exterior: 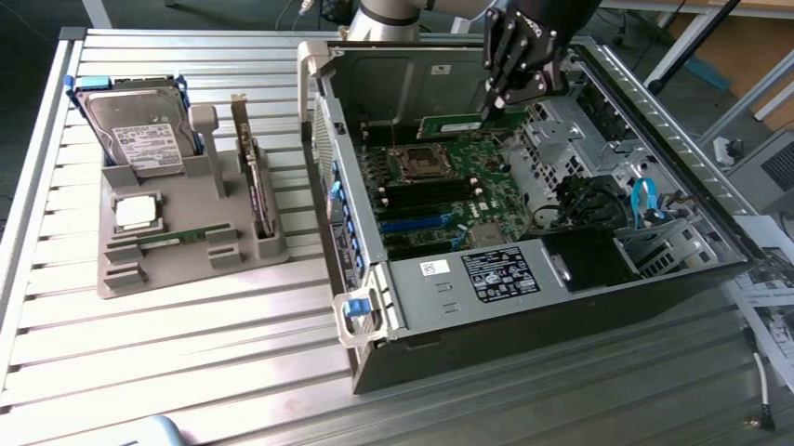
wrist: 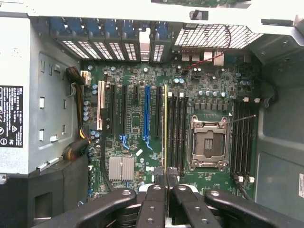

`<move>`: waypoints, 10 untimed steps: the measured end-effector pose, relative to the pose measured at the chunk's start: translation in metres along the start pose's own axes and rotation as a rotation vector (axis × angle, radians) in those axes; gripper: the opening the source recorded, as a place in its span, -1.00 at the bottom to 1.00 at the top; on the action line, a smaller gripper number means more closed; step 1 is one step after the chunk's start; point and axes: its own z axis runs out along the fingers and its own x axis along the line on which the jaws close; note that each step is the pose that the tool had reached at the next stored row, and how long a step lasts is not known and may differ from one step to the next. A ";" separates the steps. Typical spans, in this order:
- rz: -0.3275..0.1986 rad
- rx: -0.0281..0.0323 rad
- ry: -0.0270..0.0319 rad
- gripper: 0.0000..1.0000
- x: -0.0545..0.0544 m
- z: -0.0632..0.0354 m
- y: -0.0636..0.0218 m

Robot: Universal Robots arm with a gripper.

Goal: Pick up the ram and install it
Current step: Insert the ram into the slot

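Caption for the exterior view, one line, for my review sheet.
Gripper holds the ram above the motherboard inside the open computer case.

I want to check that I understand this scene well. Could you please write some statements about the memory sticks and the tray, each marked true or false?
1. The pincer grips a green memory stick. True.
2. That stick is already pushed into a slot on the board. False: it hangs above the board.
3. A second memory stick lies in the grey tray. True.
4. The hard drive sits inside the computer case. False: it stands in the tray, outside the case.
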 end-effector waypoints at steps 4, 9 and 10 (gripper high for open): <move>0.000 0.0000 0.0000 -0.76 0.000 0.0029 0.0000; 0.000 0.0000 0.0001 -0.76 0.000 0.0081 -0.0001; 0.000 -0.0001 0.0000 -0.76 0.000 0.0088 -0.0001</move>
